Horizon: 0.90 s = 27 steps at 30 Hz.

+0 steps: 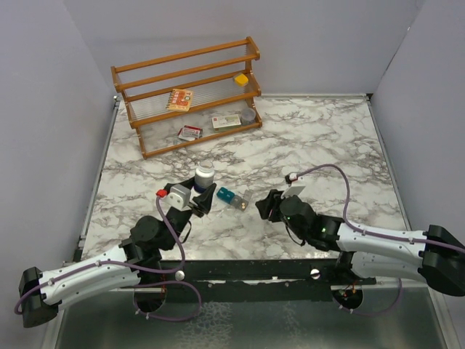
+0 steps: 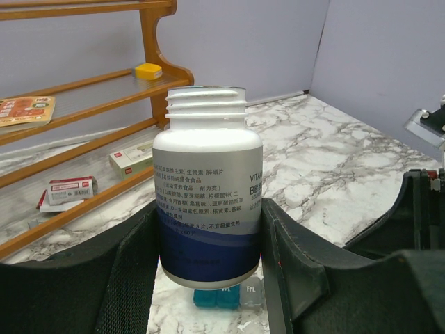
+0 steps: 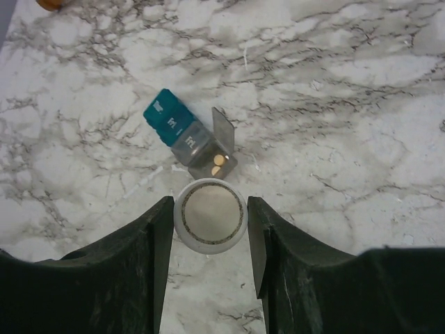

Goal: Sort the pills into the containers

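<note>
Top external view shows the marble table [image 1: 320, 145] with a wooden rack [image 1: 211, 94] at its far side, and both arms reach toward the middle of the table. The left gripper [image 2: 208, 264] is clamped on a white and blue bottle [image 2: 207, 174], which stands upright between the fingers with its thread bare, so it is uncapped. The right gripper [image 3: 210, 205] is letting go of the round white cap [image 3: 210, 216] just beside the containers [image 3: 182, 131]. The containers lie on the table between the two grippers; the teal compartments look closed, while the grey compartment at the end has its lid raised. Two small pale pills [image 3: 217, 164] lie inside this open one. I judge that the step in hand is the filling: the bottle is opened and sorting has only started. The next move probably calls for bringing the bottle mouth over a compartment and tilting it slowly, so only few pills fall out. The other lids must also be opened, but the right gripper is still letting go of the cap.
</note>
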Each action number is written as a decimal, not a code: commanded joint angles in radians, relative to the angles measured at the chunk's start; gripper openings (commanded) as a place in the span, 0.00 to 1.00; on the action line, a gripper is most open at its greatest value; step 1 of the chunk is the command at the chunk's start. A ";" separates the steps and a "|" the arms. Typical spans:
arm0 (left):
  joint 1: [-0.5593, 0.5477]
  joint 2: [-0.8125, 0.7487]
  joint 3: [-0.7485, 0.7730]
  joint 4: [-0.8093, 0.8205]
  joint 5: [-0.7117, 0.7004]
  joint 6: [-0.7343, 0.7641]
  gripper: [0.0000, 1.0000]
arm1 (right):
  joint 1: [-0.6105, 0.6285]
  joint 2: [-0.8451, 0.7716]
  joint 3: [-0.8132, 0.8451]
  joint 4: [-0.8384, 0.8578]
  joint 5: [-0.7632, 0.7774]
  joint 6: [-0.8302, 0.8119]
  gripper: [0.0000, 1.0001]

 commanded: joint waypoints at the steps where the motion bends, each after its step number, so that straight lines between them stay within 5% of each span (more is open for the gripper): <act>1: -0.003 -0.014 -0.020 0.039 0.021 0.005 0.01 | 0.006 0.010 0.059 0.106 -0.077 -0.101 0.46; 12: -0.003 -0.067 -0.064 0.045 0.082 -0.019 0.01 | -0.011 0.080 0.176 0.184 -0.144 -0.222 0.54; 18: -0.003 -0.061 -0.061 0.040 0.086 -0.015 0.01 | -0.154 0.122 0.188 0.226 -0.317 -0.191 0.47; 27: -0.003 -0.032 -0.055 0.041 0.071 -0.010 0.01 | -0.167 0.155 0.207 0.123 -0.356 -0.202 0.44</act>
